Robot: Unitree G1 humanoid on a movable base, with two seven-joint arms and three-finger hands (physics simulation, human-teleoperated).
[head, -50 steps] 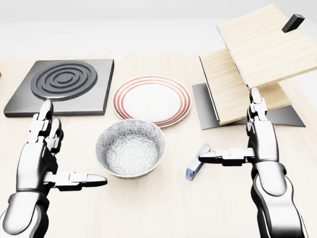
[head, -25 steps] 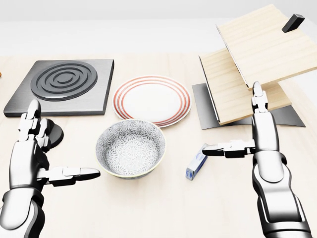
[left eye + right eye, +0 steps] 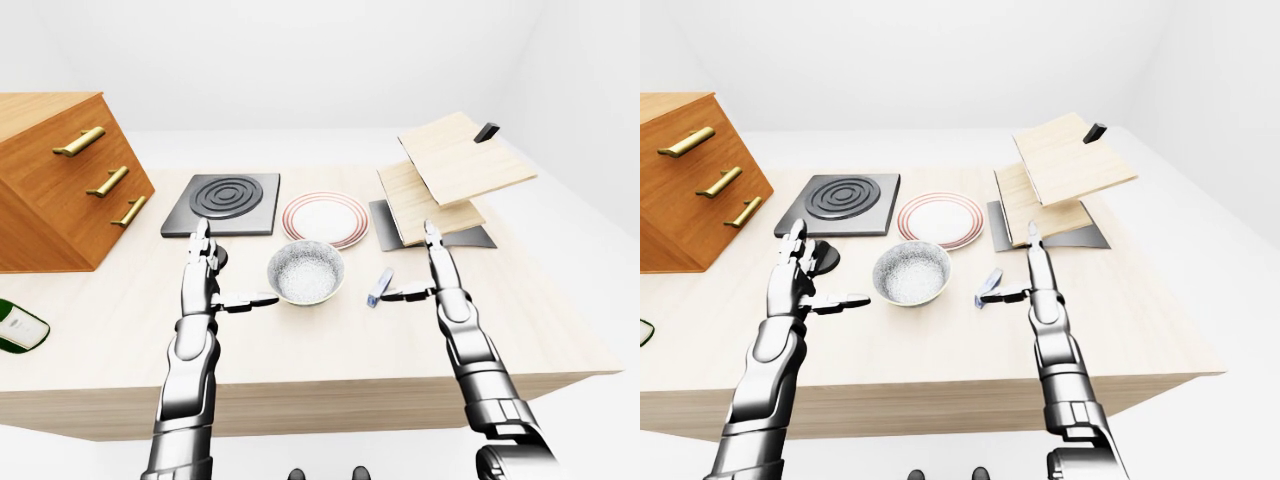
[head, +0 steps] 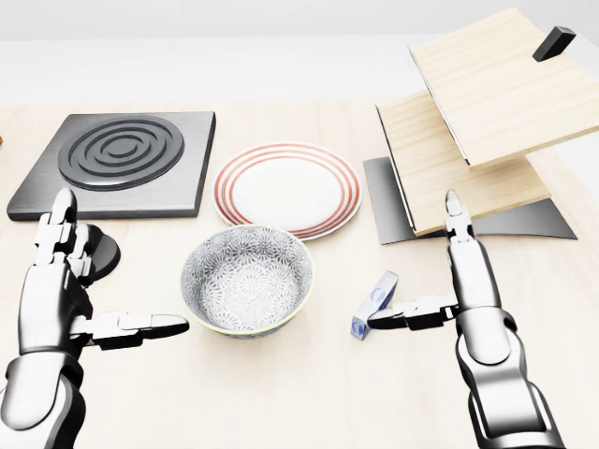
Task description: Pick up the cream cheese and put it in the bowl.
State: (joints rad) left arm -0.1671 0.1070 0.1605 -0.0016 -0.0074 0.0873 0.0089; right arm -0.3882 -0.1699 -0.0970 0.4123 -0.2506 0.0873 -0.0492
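Note:
The cream cheese (image 4: 373, 304), a small white and blue box, lies on the wooden table (image 4: 299, 393) just right of the patterned grey bowl (image 4: 217, 281), which is empty. My right hand (image 4: 414, 267) is open, fingers (image 4: 455, 217) pointing up the head view. Its thumb reaches left to the box's lower end; I cannot tell whether it touches. My left hand (image 4: 122, 267) is open and empty at the left of the bowl, thumb pointing toward it.
A red-ringed plate (image 4: 288, 187) lies above the bowl, a black stove plate (image 4: 117, 159) at upper left, a small dark disc (image 4: 101, 253) by my left hand. Tilted wooden boards (image 4: 477, 112) on a dark mat stand upper right. A wooden drawer chest (image 3: 50, 180) stands far left.
My right hand has moved down and left in the head view, bringing its thumb to the cream cheese's lower end. My left hand shifted left a second ago and has since held still.

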